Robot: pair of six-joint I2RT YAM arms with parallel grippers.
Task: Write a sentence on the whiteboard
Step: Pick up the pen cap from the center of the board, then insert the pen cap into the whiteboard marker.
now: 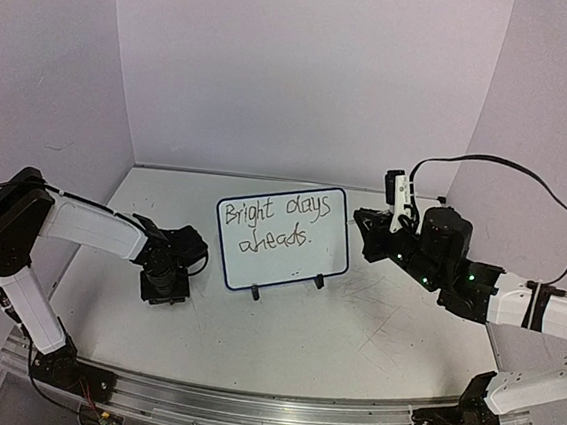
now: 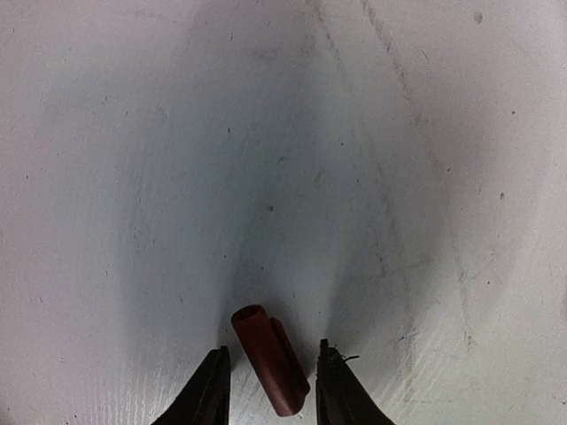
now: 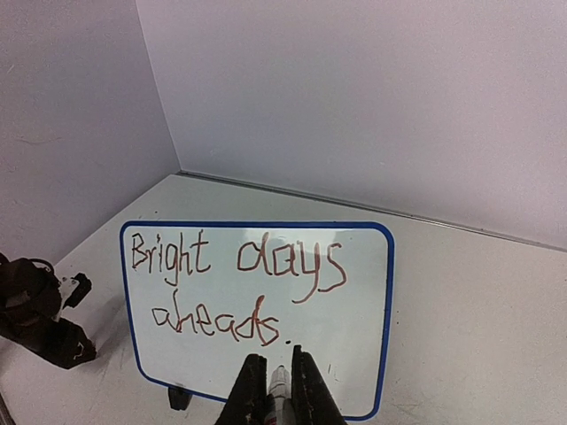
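Seen from above, a small whiteboard with a blue rim stands on two black feet in the middle of a scratched white table. It is propped nearly upright, facing the arms, probably so a pen can reach it. The sentence fills its upper half in two slanted lines: "Bright days aheads." The full stop is there, so the writing looks complete.

The right gripper hangs just off the board's right edge, apart from it and pointing towards it. Its fingers are clamped on a marker, whose pale tip pokes out between them, aimed at the board's lower edge. This suggests a pen drawn back from the last stroke.

The left gripper points down at the table, well left of the board. Its own camera shows its fingers standing apart with a dark red marker cap lying tilted between them. I cannot tell whether they press on it or it rests loose on the table. The cap is likely kept there for closing the pen.

The overhead view alone shows both arms flanking the board, but neither the cap nor the marker. The right wrist view alone shows the lettering to be reddish-brown, not black. The left wrist view sees no board at all.
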